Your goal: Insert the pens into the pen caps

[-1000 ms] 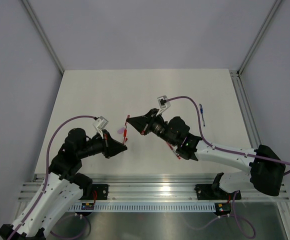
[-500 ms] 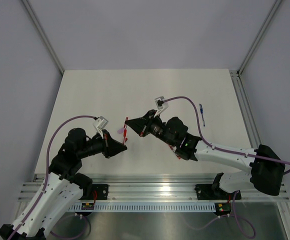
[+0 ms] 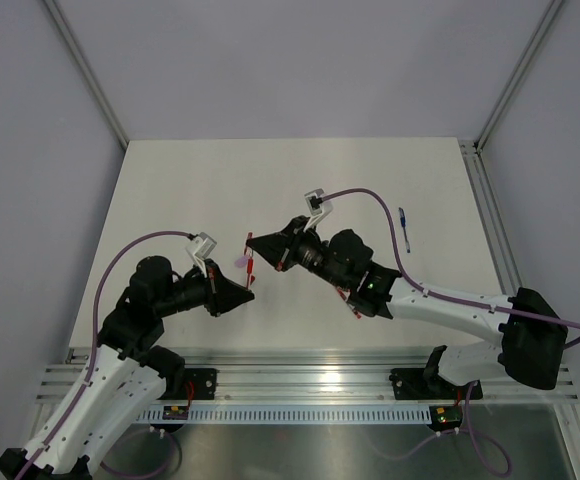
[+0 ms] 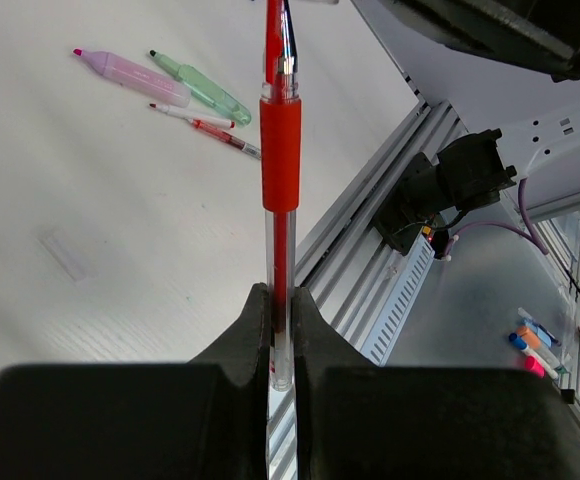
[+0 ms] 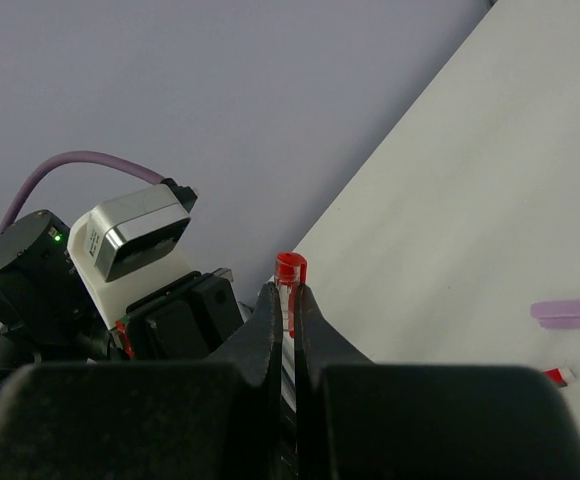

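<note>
My left gripper (image 4: 281, 300) is shut on the lower end of a red pen (image 4: 280, 150), which stands up and away from the jaws. In the top view that left gripper (image 3: 247, 289) holds the red pen (image 3: 252, 268) pointing at my right gripper (image 3: 252, 241). My right gripper (image 5: 288, 296) is shut on a small red pen cap (image 5: 290, 268). The pen's tip meets the cap at the upper edge of the left wrist view, and how far it is in does not show. A pink pen (image 4: 135, 78), a pale green pen (image 4: 200, 87) and a thin red pen (image 4: 215, 130) lie on the table.
A blue pen (image 3: 403, 228) lies at the table's right side. A pink cap (image 5: 564, 313) rests on the white table (image 3: 190, 190), and a clear cap (image 4: 62, 255) lies nearer the left arm. The aluminium rail (image 3: 310, 365) runs along the near edge.
My right arm has shifted a little to the left, bringing the red cap closer onto the pen's tip. The left arm has stayed still.
</note>
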Motion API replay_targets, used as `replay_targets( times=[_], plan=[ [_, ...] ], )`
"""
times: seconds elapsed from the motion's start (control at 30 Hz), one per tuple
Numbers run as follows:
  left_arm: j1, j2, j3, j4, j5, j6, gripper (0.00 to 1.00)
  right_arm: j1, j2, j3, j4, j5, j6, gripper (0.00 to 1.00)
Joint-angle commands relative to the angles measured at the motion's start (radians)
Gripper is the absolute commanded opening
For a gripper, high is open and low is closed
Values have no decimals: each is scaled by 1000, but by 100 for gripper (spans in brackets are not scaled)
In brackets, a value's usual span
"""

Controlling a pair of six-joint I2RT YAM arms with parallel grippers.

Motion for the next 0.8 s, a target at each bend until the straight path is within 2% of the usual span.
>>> replay_targets(
  times=[0.0, 0.77],
  plan=[
    [-1, -3, 5, 43, 29, 2, 0, 8, -3, 65, -21, 22, -32, 0],
    [-1, -15, 5, 44, 24, 2, 0, -1, -36, 33, -70, 57, -58, 0]
  ],
)
